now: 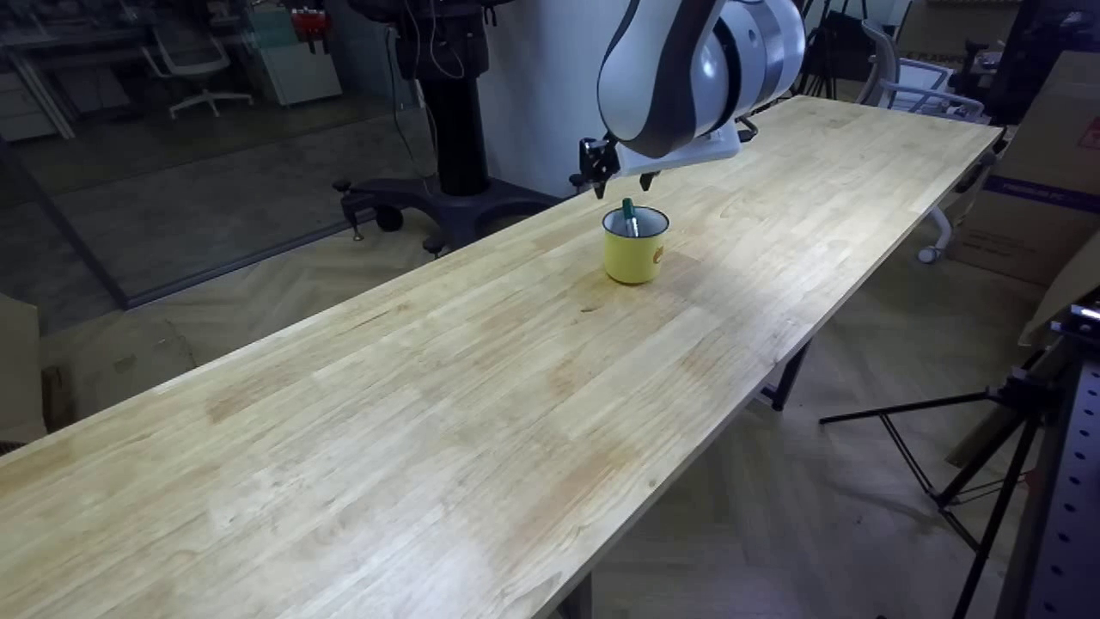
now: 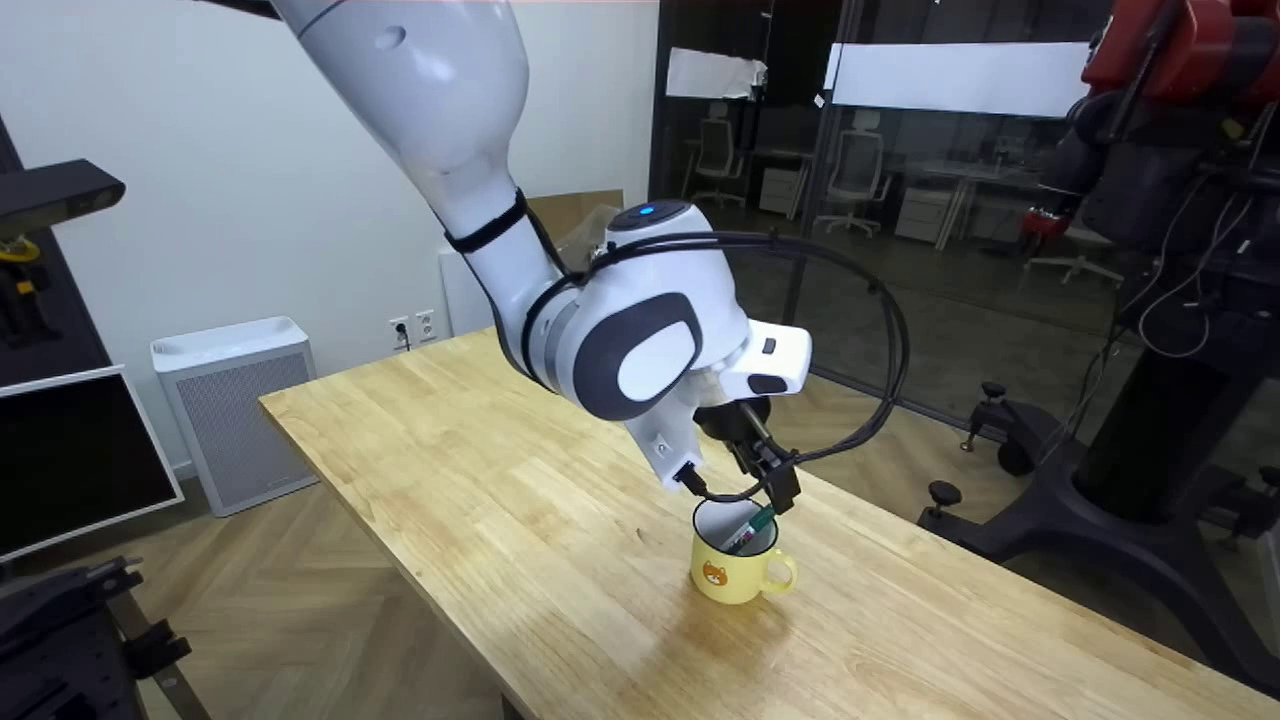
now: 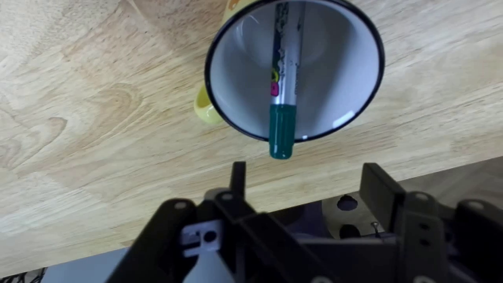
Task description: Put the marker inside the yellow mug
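The yellow mug stands upright on the wooden table in both exterior views (image 1: pixel 630 261) (image 2: pixel 728 582). The wrist view shows its white inside and dark rim (image 3: pixel 341 84). The marker (image 3: pixel 283 94), with a silver patterned body and dark green cap, leans inside the mug. Its cap end sticks up past the rim; it also shows in both exterior views (image 1: pixel 630 217) (image 2: pixel 748 531). My gripper (image 3: pixel 304 171) is open and empty. In an exterior view its fingertips (image 1: pixel 624 184) are just above the mug, apart from the marker. In an exterior view the gripper (image 2: pixel 765 470) is partly hidden by a cable and the arm.
The long wooden table (image 1: pixel 412 430) has its edge close behind the mug. The mug's handle (image 2: pixel 784 573) points to one side. A dark wheeled stand (image 1: pixel 464 189) is beside the table. A black cable (image 2: pixel 895 350) loops from the arm down near the mug.
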